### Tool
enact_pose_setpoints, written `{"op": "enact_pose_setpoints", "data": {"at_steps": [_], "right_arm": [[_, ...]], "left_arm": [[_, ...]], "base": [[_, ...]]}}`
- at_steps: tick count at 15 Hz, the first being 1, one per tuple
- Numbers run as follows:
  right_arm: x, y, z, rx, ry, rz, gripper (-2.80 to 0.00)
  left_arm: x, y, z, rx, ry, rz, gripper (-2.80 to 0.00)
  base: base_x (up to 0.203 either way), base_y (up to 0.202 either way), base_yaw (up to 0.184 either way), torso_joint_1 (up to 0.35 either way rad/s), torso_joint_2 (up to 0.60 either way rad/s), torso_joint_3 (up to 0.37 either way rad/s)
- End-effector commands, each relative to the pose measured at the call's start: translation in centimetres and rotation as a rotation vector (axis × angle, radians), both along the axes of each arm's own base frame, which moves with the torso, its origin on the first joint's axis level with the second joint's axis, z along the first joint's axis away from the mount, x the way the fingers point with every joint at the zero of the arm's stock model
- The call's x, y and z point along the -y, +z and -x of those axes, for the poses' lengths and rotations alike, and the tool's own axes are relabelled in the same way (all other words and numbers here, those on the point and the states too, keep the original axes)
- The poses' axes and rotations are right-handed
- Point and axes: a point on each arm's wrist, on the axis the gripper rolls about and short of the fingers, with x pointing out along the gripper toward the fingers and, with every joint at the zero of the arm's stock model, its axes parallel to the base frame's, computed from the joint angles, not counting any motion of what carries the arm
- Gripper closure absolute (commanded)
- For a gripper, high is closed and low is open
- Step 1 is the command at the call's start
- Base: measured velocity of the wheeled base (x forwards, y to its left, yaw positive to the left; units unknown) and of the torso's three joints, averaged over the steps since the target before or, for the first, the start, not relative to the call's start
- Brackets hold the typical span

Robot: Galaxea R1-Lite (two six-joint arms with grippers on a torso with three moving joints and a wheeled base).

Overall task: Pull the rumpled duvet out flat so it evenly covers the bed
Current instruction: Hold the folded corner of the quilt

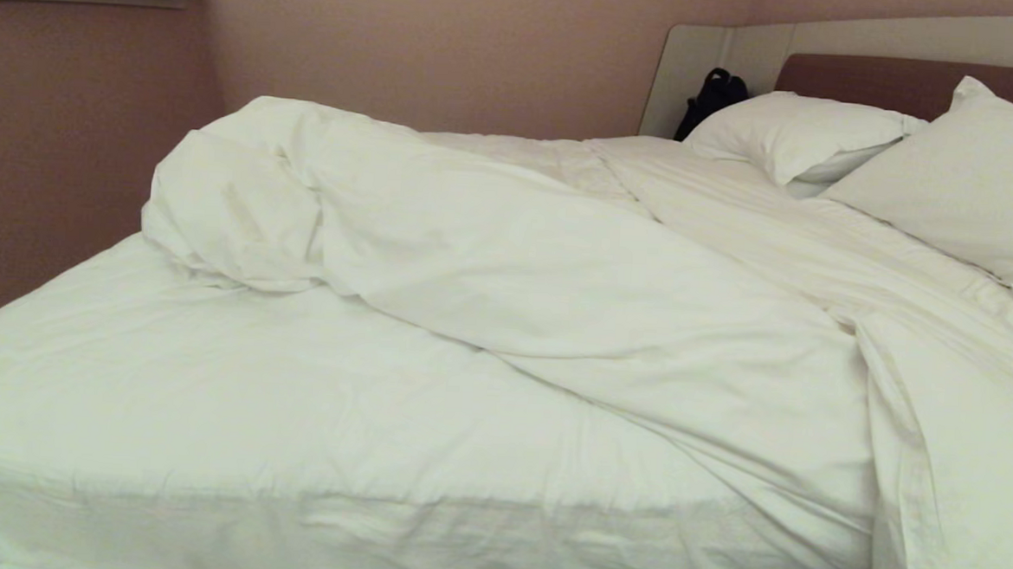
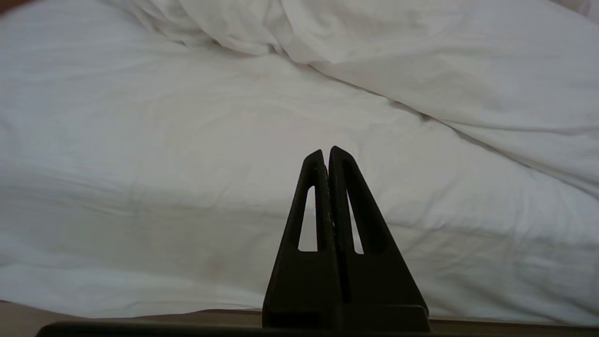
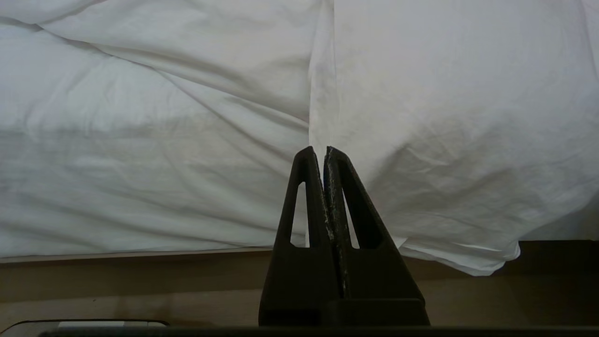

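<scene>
Pinkish walls, a pale headboard [image 1: 710,48], and the bed [image 1: 163,388] filling the floor ahead. The duvet [image 1: 558,296] is bunched toward the far left corner and trails off the near right side, leaving the sheet bare at the near left. It looks soft, bulky and light, likely to drag in folds, so a pinch on the heaped fold [image 1: 233,209] or on an edge seems best. Two pillows [image 1: 796,131] sit by the headboard. The left gripper [image 2: 326,152] faces the bare sheet, jaws pressed together, empty. The right gripper [image 3: 324,150], closed likewise, faces the overhanging edge.
</scene>
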Motion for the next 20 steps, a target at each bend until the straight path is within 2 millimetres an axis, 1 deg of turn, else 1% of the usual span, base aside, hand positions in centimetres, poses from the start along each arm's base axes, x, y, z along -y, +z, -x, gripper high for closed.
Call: {"op": "enact_pose_setpoints", "data": {"at_steps": [1,3,5,7,9,11,13,15,18,20], "right_arm": [[0.0,0.0,0.0,0.0,0.0,0.0,0.0],[0.0,0.0,0.0,0.0,0.0,0.0,0.0],[0.0,0.0,0.0,0.0,0.0,0.0,0.0],[0.0,0.0,0.0,0.0,0.001,0.0,0.0],[0.0,0.0,0.0,0.0,0.0,0.0,0.0],[0.0,0.0,0.0,0.0,0.0,0.0,0.0],[0.0,0.0,0.0,0.0,0.0,0.0,0.0],[0.0,0.0,0.0,0.0,0.0,0.0,0.0],[0.0,0.0,0.0,0.0,0.0,0.0,0.0],[0.0,0.0,0.0,0.0,0.0,0.0,0.0]], "left_arm": [[0.0,0.7,-6.2,-0.192,-0.016,0.044,0.0],[-0.1,0.8,-10.5,-0.265,-0.02,0.103,0.0],[-0.1,0.3,-15.8,-0.337,-0.024,0.182,0.0],[0.3,-0.3,-20.8,-0.368,-0.043,0.252,0.0],[1.6,-1.2,-25.7,-0.384,-0.077,0.315,0.0],[3.5,-1.9,-30.0,-0.377,-0.118,0.379,0.0],[5.6,-2.9,-33.0,-0.383,-0.148,0.43,0.0],[8.1,-4.2,-35.2,-0.403,-0.168,0.469,0.0],[10.5,-5.3,-37.4,-0.41,-0.196,0.484,0.0],[12.1,-5.4,-38.5,-0.397,-0.23,0.482,0.0]], "base": [[0.0,0.0,0.0,0.0,0.0,0.0],[0.0,0.0,0.0,0.0,0.0,0.0],[0.0,0.0,0.0,0.0,0.0,0.0],[0.0,0.0,0.0,0.0,0.0,0.0],[0.0,0.0,0.0,0.0,0.0,0.0],[0.0,0.0,0.0,0.0,0.0,0.0],[0.0,0.0,0.0,0.0,0.0,0.0],[0.0,0.0,0.0,0.0,0.0,0.0],[0.0,0.0,0.0,0.0,0.0,0.0],[0.0,0.0,0.0,0.0,0.0,0.0]]}}
